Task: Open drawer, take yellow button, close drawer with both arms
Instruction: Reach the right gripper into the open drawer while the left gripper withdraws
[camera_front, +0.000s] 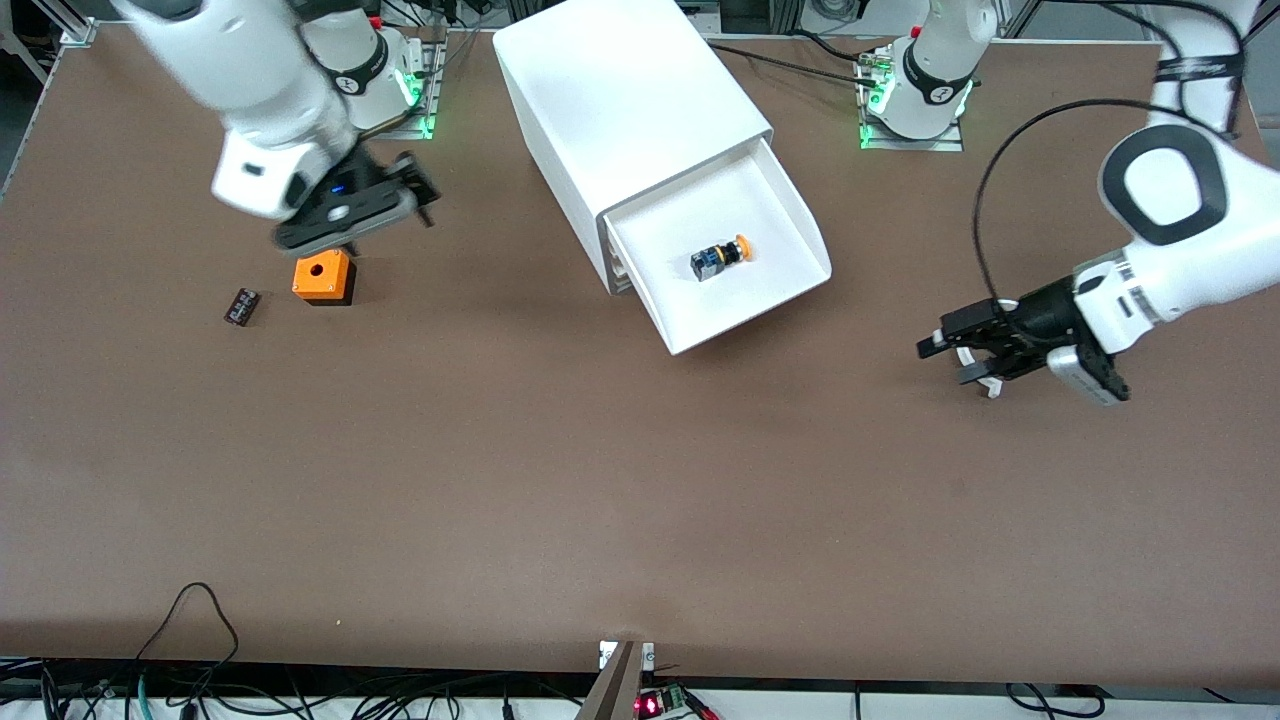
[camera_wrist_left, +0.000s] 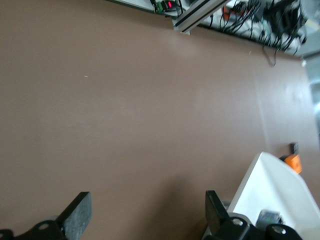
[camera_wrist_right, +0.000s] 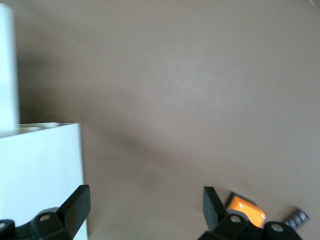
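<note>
Drawer (camera_front: 735, 250): the top one of the white cabinet (camera_front: 625, 110), pulled well out toward the front camera; the opening looks done.
Button (camera_front: 722, 257): lies on its side on the drawer floor, about mid-tray, touching no wall. Its long axis runs slantwise, the orange cap toward the left arm's end of the table, the dark body toward the right arm's end.
Left hand (camera_front: 955, 350): up over bare table (camera_front: 600, 480) toward the left arm's end, fingers (camera_wrist_left: 77, 212) spread wide, holding nothing. In the left wrist view the drawer's corner shows just past one finger.
Right hand (camera_front: 425, 195): up over the table beside the orange cube (camera_front: 324, 277), also wide open and empty; a small black block (camera_front: 241, 306) lies near the cube.
Key relation: the button lies from the left hand toward the cabinet, and the drawer's open mouth faces that way; the left hand looks the nearer and better placed.
Next move, as judged: rise over the drawer wall, then set the fingers across the button's long axis.
</note>
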